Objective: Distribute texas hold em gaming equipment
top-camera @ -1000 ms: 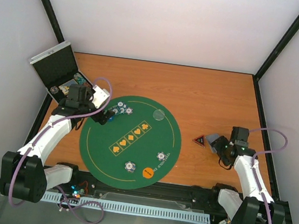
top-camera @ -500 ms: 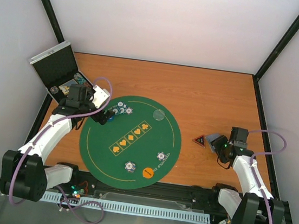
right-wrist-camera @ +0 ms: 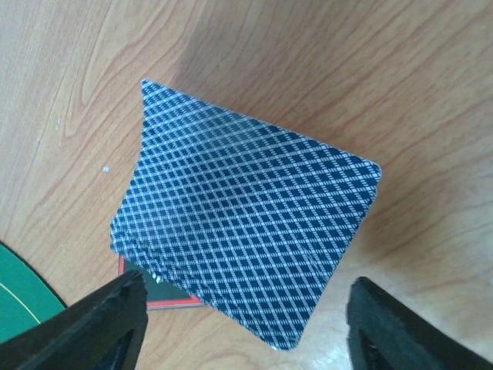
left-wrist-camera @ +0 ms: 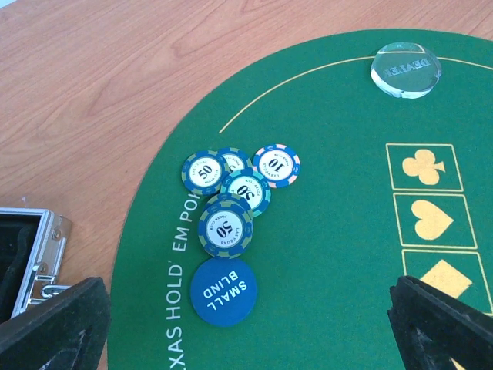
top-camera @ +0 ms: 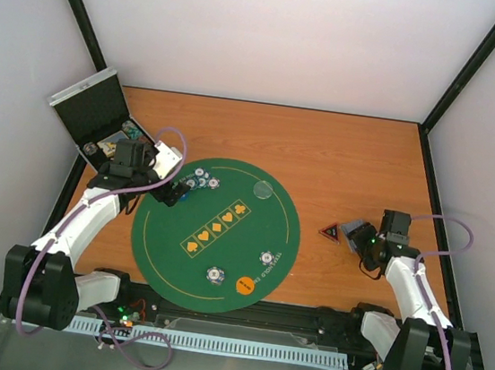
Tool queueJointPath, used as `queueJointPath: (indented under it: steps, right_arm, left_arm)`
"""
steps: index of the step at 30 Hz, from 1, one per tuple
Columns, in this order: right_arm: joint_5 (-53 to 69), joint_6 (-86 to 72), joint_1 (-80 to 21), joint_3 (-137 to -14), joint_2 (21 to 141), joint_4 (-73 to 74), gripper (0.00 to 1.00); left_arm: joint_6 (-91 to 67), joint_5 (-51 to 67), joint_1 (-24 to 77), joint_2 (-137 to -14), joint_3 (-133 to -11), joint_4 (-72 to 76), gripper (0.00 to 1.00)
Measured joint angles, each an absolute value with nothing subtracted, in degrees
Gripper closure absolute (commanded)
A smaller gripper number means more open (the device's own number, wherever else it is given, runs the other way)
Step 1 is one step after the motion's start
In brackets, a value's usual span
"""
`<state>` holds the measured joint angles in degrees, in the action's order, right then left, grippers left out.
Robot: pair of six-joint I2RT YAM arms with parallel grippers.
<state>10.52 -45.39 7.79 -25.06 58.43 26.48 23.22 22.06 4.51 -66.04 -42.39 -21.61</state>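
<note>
The wooden surface [top-camera: 342,151] carries the round green mat [top-camera: 260,227]; the open silver case [top-camera: 94,112] sits beyond the mat's left edge, out of the way; right of the mat lies the card deck [right-wrist-camera: 246,223], backs up, with the right gripper [right-wrist-camera: 246,285] apart astride its near corner; it should close low and square so no cards fan; the left gripper [left-wrist-camera: 248,289] hangs wide apart over the chips [left-wrist-camera: 227,193]; the black triangle marker [right-wrist-camera: 166,293], just left of the deck, may drag along.
</note>
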Motion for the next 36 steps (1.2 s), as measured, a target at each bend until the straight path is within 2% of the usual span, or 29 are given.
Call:
queueJointPath:
  steps: [6,8,14,19,27,36]
  right_arm:
    - [9.65,-42.44,7.79,-28.67,55.64,31.94,0.09]
    - [9.78,-40.71,7.79,-30.94,53.89,34.00,0.00]
    - [9.76,-31.88,7.79,-41.47,53.49,37.39,0.00]
    - [13.15,-14.28,7.79,-49.04,56.73,32.12,0.00]
    - [15.14,14.61,6.63,-46.96,58.04,29.67,0.00]
    - [9.06,30.39,2.72,-44.40,65.19,35.99,0.00]
  left_arm:
    - [23.22,22.06,4.51,-66.28,-42.39,-21.61,0.00]
    - [23.22,22.06,4.51,-66.28,-42.39,-21.63,0.00]
    - [23.22,22.11,4.51,-66.28,-42.46,-21.63,0.00]
    - [23.22,22.17,4.51,-66.28,-42.61,-21.76,0.00]
    - [23.20,22.24,4.51,-66.28,-42.83,-22.00,0.00]
    - [23.20,22.37,4.51,-66.28,-42.83,-22.02,0.00]
